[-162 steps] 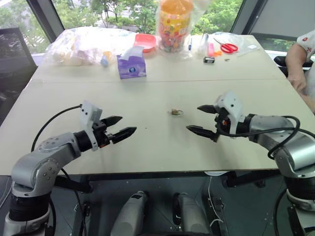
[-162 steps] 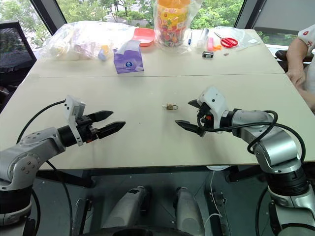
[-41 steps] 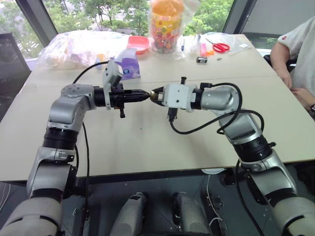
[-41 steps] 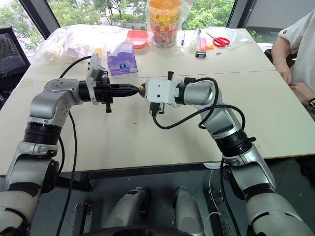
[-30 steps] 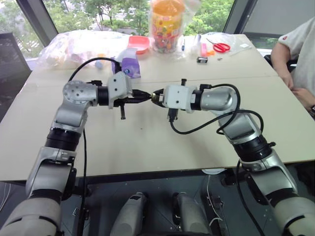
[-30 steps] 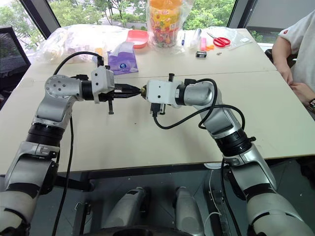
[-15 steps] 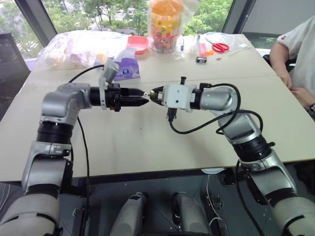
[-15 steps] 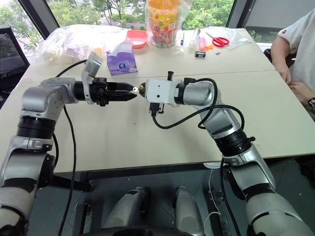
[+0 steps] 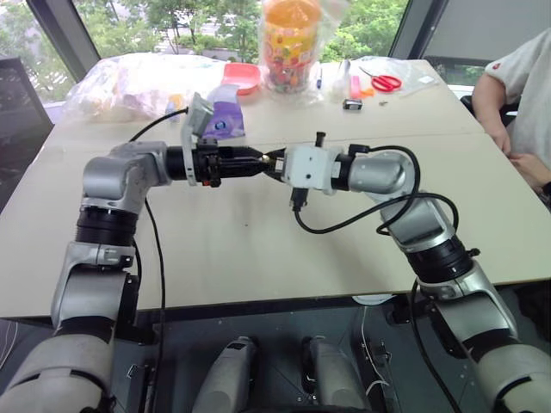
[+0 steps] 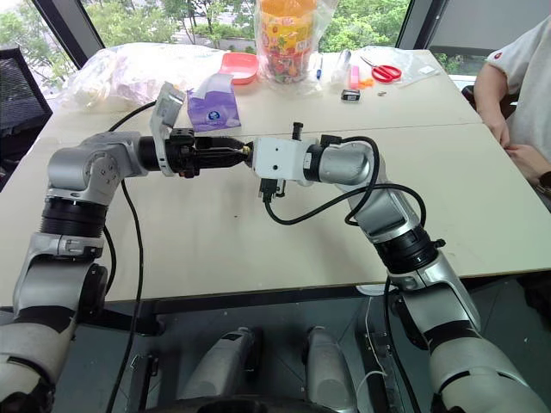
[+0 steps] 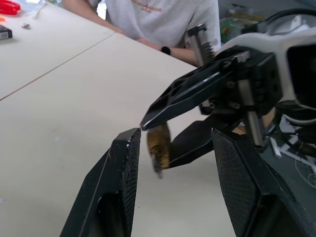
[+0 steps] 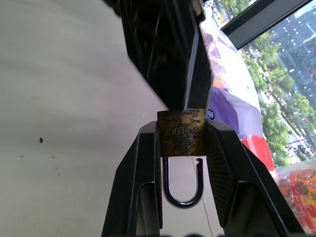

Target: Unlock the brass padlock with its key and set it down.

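Note:
The brass padlock (image 12: 180, 132) is a small yellow block pinched between the fingers of my right gripper (image 9: 274, 161), held above the table (image 9: 258, 249). One end of its silvery loop (image 12: 182, 200) stands free of the body. My left gripper (image 9: 256, 162) faces it from the left, open, with one finger (image 11: 123, 163) on each side of the block (image 11: 159, 143) and not clamping it. A short grey stub (image 11: 157, 168) sticks out of the block; I cannot tell whether it is the key.
At the table's far side stand a purple tissue box (image 9: 222, 120), clear plastic bags (image 9: 129, 82), a red bowl (image 9: 241, 73), an orange snack jar (image 9: 288, 43) and red scissors (image 9: 385, 82). A person's arm (image 9: 516, 103) rests at the right edge.
My left wrist has rolled and its fingers now stand apart around the padlock. The right gripper is now almost still with the padlock in it.

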Robot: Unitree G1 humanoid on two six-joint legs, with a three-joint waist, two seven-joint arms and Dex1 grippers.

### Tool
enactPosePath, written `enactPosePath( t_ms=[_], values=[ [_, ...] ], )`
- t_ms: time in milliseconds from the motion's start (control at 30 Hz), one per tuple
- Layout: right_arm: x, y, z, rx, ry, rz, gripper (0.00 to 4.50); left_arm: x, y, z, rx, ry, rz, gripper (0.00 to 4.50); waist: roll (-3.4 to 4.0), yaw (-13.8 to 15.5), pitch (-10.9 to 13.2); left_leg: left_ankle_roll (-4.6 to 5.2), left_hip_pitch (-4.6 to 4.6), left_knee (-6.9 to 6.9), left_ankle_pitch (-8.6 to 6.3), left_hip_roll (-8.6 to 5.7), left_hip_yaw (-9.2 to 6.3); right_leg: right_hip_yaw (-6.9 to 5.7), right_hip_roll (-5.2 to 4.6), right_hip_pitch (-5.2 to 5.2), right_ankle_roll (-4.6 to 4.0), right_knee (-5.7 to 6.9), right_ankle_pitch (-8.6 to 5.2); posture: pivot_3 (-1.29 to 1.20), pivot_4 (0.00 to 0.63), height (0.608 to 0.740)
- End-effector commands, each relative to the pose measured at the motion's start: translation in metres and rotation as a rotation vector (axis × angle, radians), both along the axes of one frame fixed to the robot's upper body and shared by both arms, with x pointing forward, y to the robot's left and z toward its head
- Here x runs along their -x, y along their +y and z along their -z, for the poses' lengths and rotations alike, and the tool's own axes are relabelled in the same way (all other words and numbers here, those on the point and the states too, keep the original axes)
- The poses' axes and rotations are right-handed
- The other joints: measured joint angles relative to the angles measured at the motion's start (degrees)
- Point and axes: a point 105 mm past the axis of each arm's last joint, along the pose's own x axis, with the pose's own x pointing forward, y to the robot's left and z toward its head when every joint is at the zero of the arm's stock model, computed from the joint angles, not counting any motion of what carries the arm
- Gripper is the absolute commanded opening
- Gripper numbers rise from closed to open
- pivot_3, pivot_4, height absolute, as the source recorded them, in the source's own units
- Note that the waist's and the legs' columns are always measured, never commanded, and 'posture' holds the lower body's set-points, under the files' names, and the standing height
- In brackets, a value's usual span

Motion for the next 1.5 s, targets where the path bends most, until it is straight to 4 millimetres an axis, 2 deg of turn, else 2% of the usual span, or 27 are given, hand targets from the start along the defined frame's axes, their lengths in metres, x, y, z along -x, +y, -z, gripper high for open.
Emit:
enactPosePath(
  t_ms=[33, 267, 367, 467, 500, 733, 800, 867, 900, 967, 1033, 1167, 1333, 1500],
  values=[
    [0.009, 0.006, -0.026, -0.041, -0.088, -0.028, 0.67, -0.003, -0.003, -0.012, -0.004, -0.054, 0.002, 2.3, 0.0, 0.0, 0.0, 0.0, 0.0, 0.0, 0.0, 0.0, 0.0, 0.0, 0.0, 0.0, 0.0, -0.01, 0.0, 0.0, 0.15, 0.74],
    [0.011, 0.007, -0.025, -0.039, -0.086, -0.029, 0.67, -0.002, -0.008, -0.016, 0.038, -0.047, 0.017, 2.3, 0.0, 0.0, 0.0, 0.0, -0.01, 0.0, 0.0, 0.0, 0.01, 0.0, -0.01, 0.0, 0.0, -0.02, 0.0, 0.0, 0.15, 0.74],
    [0.012, 0.007, -0.025, -0.038, -0.084, -0.032, 0.67, -0.001, -0.009, -0.015, 0.04, -0.044, 0.023, 1.47, 0.0, 0.0, 0.0, 0.0, -0.01, 0.0, 0.0, 0.0, 0.01, 0.0, -0.01, 0.01, 0.0, -0.02, 0.0, 0.0, 0.15, 0.74],
    [0.012, 0.008, -0.025, -0.037, -0.083, -0.033, 0.67, 0.0, -0.009, -0.013, 0.041, -0.039, 0.028, 0.13, 0.0, 0.0, 0.0, 0.0, -0.01, 0.0, 0.0, 0.0, 0.01, 0.0, -0.01, 0.01, 0.0, -0.02, 0.0, 0.0, 0.15, 0.74],
    [0.012, 0.008, -0.024, -0.037, -0.083, -0.033, 0.67, 0.001, -0.009, -0.013, 0.041, -0.037, 0.029, 0.0, 0.0, 0.0, 0.0, 0.0, -0.01, 0.0, 0.0, 0.0, 0.01, 0.0, -0.01, 0.0, 0.0, -0.02, 0.0, 0.0, 0.15, 0.74],
    [0.011, 0.006, -0.022, -0.037, -0.069, -0.024, 0.67, -0.001, -0.005, -0.015, 0.046, -0.045, 0.006, 0.0, 0.0, 0.0, 0.0, 0.0, -0.01, 0.0, 0.0, 0.0, 0.01, 0.0, -0.01, 0.0, 0.0, -0.02, 0.0, 0.0, 0.15, 0.74],
    [0.01, 0.002, -0.02, -0.037, -0.052, -0.012, 1.75, -0.001, -0.003, -0.018, 0.057, -0.052, -0.006, 0.0, 0.0, 0.0, 0.0, 0.0, -0.01, 0.0, 0.0, 0.0, 0.01, 0.0, -0.01, 0.01, 0.0, -0.02, 0.0, 0.0, 0.15, 0.74],
    [0.009, -0.002, -0.018, -0.031, -0.043, 0.005, 2.6, -0.001, -0.001, -0.019, 0.063, -0.054, -0.011, 0.0, 0.0, 0.0, 0.0, 0.0, -0.01, 0.0, 0.0, 0.0, 0.01, 0.0, -0.01, 0.01, 0.0, -0.02, 0.0, 0.0, 0.15, 0.74],
    [0.007, -0.012, -0.02, -0.064, -0.029, 0.053, 3.25, 0.001, 0.0, -0.021, 0.071, -0.058, -0.011, 0.0, 0.0, 0.1, 0.0, 0.0, 0.0, 0.0, 0.0, 0.0, 0.01, 0.0, -0.01, 0.01, 0.0, -0.02, 0.0, 0.0, 0.15, 0.74],
    [0.01, -0.029, -0.033, -0.231, 0.037, 0.121, 4.24, 0.005, 0.003, -0.025, 0.083, -0.072, -0.004, 0.0, 0.0, 0.2, 0.0, 0.0, -0.01, 0.0, 0.0, 0.0, 0.0, 0.0, -0.02, 0.01, 0.0, -0.03, 0.0, 0.0, 0.15, 0.74],
    [0.014, -0.037, -0.042, -0.348, 0.089, 0.141, 4.24, 0.006, 0.003, -0.026, 0.086, -0.082, -0.003, 0.0, 0.0, 0.2, 0.0, 0.02, -0.04, -0.01, -0.02, 0.0, -0.01, 0.03, -0.04, -0.01, 0.0, -0.05, 0.0, 0.0, 0.15, 0.74],
    [0.013, -0.044, -0.05, -0.437, 0.119, 0.177, 4.24, 0.009, 0.002, -0.024, 0.072, -0.089, 0.004, 0.0, 0.0, 0.1, 0.0, 0.01, -0.03, -0.01, -0.02, 0.03, -0.01, 0.04, -0.12, -0.01, -0.02, -0.04, 0.01, 0.0, 0.15, 0.74],
    [0.01, -0.043, -0.055, -0.468, 0.119, 0.19, 4.24, 0.012, -0.001, -0.024, 0.066, -0.093, 0.023, 0.0, 0.0, 0.1, 0.0, 0.02, -0.02, -0.01, -0.02, 0.06, 0.04, 0.02, -0.13, -0.02, -0.17, -0.05, -0.09, 0.0, 0.15, 0.74],
    [0.008, -0.035, -0.052, -0.458, 0.126, 0.171, 4.24, 0.015, -0.004, -0.027, 0.077, -0.101, 0.037, 0.0, 0.0, 0.1, 0.0, 0.02, -0.03, -0.02, -0.02, 0.06, 0.09, 0.02, -0.14, -0.02, -0.15, -0.08, -0.03, 0.0, 0.15, 0.74]
  ],
)
